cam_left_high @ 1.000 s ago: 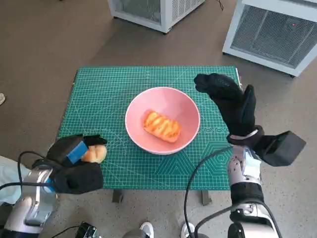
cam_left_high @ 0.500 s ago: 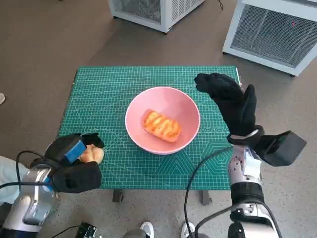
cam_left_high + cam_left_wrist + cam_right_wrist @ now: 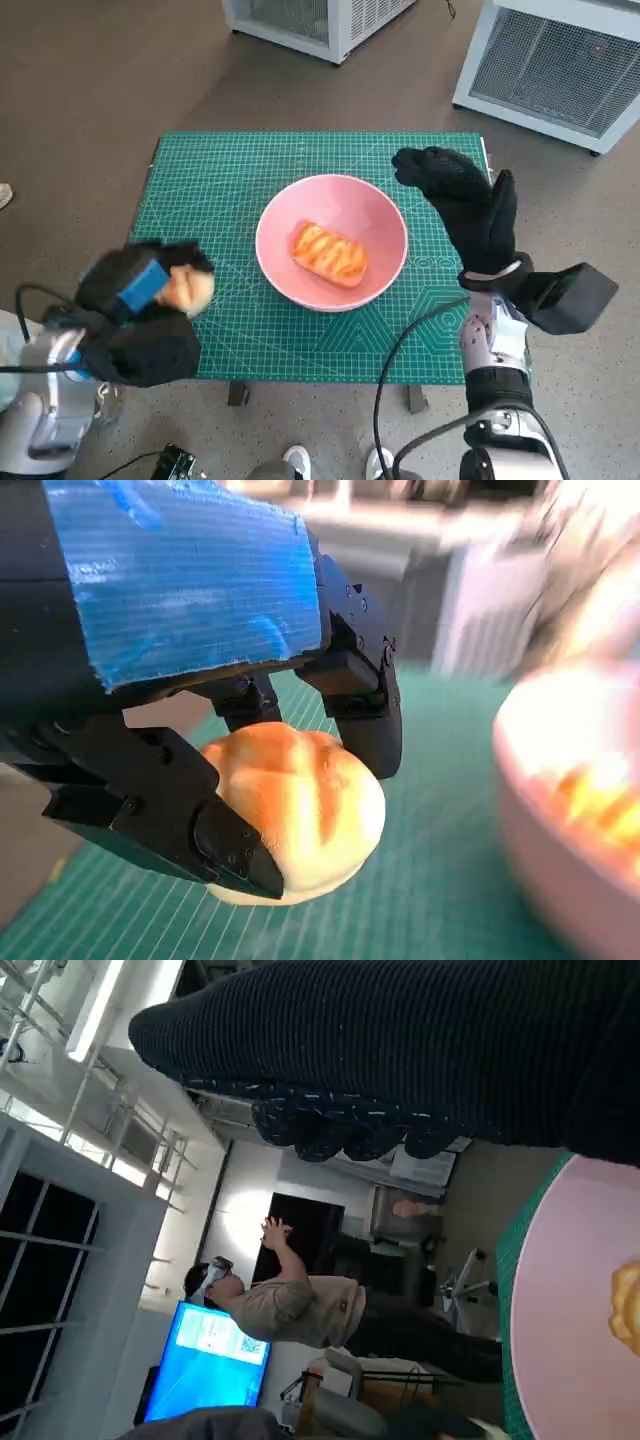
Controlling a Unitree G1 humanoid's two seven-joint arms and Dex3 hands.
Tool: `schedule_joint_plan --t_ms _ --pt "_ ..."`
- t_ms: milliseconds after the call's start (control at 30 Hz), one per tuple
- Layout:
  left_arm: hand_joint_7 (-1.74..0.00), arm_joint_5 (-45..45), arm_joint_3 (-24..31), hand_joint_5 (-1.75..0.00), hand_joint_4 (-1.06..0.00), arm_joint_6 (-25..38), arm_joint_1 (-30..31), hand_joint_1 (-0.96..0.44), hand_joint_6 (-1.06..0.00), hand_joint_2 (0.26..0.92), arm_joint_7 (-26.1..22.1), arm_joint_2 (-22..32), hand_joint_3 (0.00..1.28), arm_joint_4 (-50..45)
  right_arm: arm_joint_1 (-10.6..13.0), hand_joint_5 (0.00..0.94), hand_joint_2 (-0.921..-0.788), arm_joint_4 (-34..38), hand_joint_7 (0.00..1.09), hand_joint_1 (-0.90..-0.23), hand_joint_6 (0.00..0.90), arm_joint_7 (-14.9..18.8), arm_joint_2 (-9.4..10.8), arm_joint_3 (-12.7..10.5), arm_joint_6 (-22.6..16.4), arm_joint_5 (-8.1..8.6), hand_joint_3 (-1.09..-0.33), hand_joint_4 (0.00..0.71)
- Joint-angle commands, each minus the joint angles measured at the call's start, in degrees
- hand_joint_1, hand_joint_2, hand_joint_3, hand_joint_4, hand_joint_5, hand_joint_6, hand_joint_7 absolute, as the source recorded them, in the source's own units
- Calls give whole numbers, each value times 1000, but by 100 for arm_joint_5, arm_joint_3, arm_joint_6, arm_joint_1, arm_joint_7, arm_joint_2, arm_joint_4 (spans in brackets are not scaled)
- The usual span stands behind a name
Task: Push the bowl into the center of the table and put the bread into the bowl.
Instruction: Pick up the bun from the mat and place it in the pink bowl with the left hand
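Note:
A pink bowl [image 3: 375, 220] sits near the middle of the green cutting mat [image 3: 220, 180] with a glazed orange pastry [image 3: 328, 254] inside it. My left hand [image 3: 140, 300] holds a round bread roll [image 3: 186, 291] above the mat's near left corner; in the left wrist view the black fingers [image 3: 345, 695] wrap the roll [image 3: 300, 815], with the bowl [image 3: 560, 810] blurred beside it. My right hand [image 3: 465, 205] hangs raised just right of the bowl, fingers spread, holding nothing. The right wrist view shows the glove [image 3: 400, 1050] and the bowl's rim [image 3: 575, 1290].
White slatted cabinets [image 3: 545, 65] stand on the floor beyond the table, a second one [image 3: 315, 20] at the back. A black cable [image 3: 400, 350] loops near my right forearm. A person [image 3: 290, 1305] with a raised arm stands by a blue screen [image 3: 210, 1355].
My left hand has lifted the roll off the near left corner and it now blurs with motion. The bowl, pastry and right hand stay put.

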Motion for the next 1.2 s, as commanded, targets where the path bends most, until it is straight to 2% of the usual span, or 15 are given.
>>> schedule_joint_plan --t_ms 33,267,467,767,1200 --pt "-1136 -78 56 -1085 -759 20 -425 3 -661 917 -37 -94 28 -432 63 0 -921 116 557 -710 -1 27 4 -14 47 8 -772 175" --pt "-1153 -42 -191 -1066 -760 -107 -1121 3 -663 917 48 -367 26 -503 36 0 -921 155 557 -709 -1 27 4 -9 21 -9 -772 176" --pt "-1150 18 -571 -1069 -761 -402 -1705 2 -660 918 139 -624 25 -164 27 1 -921 170 559 -708 -1 36 4 -8 -5 -10 -770 177" --pt "-1155 103 -1203 -1104 -746 -601 -2620 2 -639 920 -130 -978 37 505 80 0 -921 132 559 -708 -1 38 15 -5 -57 -6 -772 176" --pt "-1152 247 -1823 -1101 -758 -834 -3093 2 -633 919 -196 -1411 37 1399 189 0 -921 -27 556 -707 -1 -16 -2 -25 -42 18 -775 174"
